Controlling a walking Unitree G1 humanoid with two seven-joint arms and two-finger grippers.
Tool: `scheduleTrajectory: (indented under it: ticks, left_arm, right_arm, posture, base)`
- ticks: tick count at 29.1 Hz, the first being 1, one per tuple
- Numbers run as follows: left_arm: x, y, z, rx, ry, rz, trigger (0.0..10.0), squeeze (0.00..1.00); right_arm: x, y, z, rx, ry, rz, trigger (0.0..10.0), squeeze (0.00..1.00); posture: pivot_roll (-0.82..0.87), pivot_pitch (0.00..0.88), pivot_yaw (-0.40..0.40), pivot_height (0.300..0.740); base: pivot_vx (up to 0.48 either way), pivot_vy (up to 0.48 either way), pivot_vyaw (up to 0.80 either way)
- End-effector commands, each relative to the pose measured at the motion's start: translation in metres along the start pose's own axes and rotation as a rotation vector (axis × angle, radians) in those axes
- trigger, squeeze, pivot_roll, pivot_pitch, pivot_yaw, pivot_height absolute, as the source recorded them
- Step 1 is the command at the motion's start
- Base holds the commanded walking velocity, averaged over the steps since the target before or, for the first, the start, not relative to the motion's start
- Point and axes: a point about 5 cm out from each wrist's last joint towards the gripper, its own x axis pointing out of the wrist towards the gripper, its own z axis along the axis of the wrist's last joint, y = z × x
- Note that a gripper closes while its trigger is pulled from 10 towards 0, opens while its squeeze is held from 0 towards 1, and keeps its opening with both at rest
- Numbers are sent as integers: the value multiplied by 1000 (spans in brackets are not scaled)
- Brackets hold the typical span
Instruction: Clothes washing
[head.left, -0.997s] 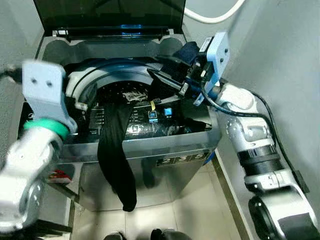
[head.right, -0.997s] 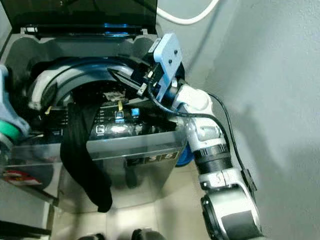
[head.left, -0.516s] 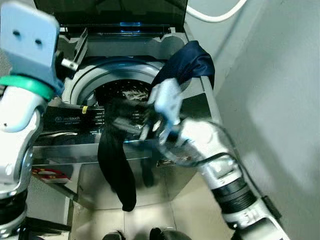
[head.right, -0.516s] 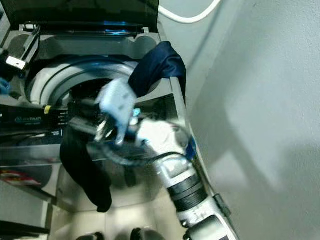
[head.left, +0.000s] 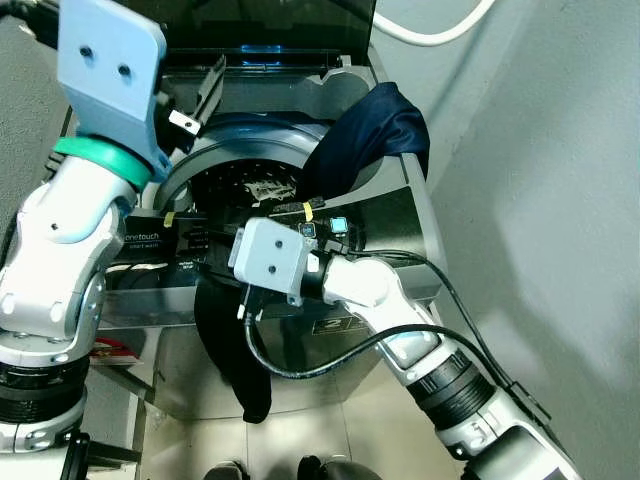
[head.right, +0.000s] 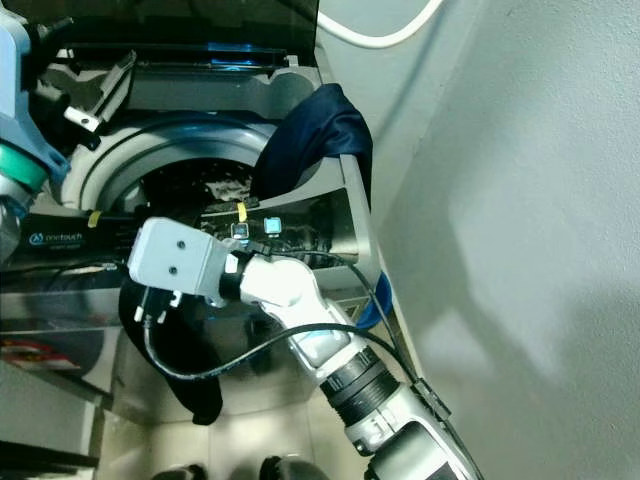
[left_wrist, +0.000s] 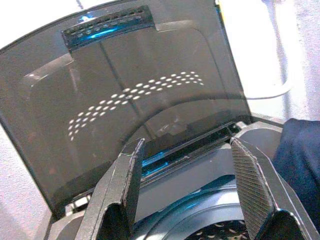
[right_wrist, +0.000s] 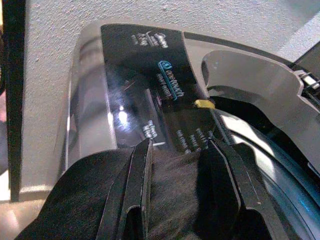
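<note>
A top-loading washing machine (head.left: 395, 215) stands with its lid (left_wrist: 125, 100) up and its drum (head.left: 240, 185) exposed. A black garment (head.left: 235, 345) hangs over the front panel and down the machine's front. My right gripper (head.left: 222, 278) is low at that front edge. In the right wrist view it (right_wrist: 180, 145) is open, with the black garment (right_wrist: 80, 200) bunched between its fingers. A navy garment (head.left: 375, 125) lies draped over the right rim. My left gripper (head.left: 200, 95) is raised at the drum's back left, open and empty (left_wrist: 187, 145), facing the lid.
A grey wall (head.left: 540, 200) runs close along the machine's right side, with a white hose (head.left: 430, 35) above it. Another wall closes in on the left. Pale floor tiles (head.left: 330, 430) lie in front, with my feet (head.left: 320, 468) at the bottom edge.
My right arm has swung from the back right rim down to the front edge and onto the black garment. The navy garment now rests on the right rim. My left arm has risen toward the lid.
</note>
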Motion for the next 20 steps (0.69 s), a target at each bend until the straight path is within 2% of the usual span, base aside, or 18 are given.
scheduleTrajectory:
  ticks: [1,7,10,20]
  left_arm:
    - [-1,-1,-2,-22,10,-16,10000,0]
    - [-3,-4,-5,-31,17,-41,10000,0]
    - [-4,-6,-6,-35,20,-46,10000,0]
    - [-4,-9,-7,-43,23,-51,10000,0]
  right_arm:
    - [-3,0,1,-25,4,42,10000,0]
    - [-30,-12,5,-108,32,157,10000,0]
    - [-37,-15,7,-117,39,201,10000,0]
    - [-36,-11,5,-109,47,237,10000,0]
  posture:
    - [122,98,-1,740]
    - [116,101,0,740]
    - [108,101,-2,740]
    - [108,103,-6,740]
  base:
    - [0,0,0]
    - [0,0,0]
    - [0,0,0]
    - [0,0,0]
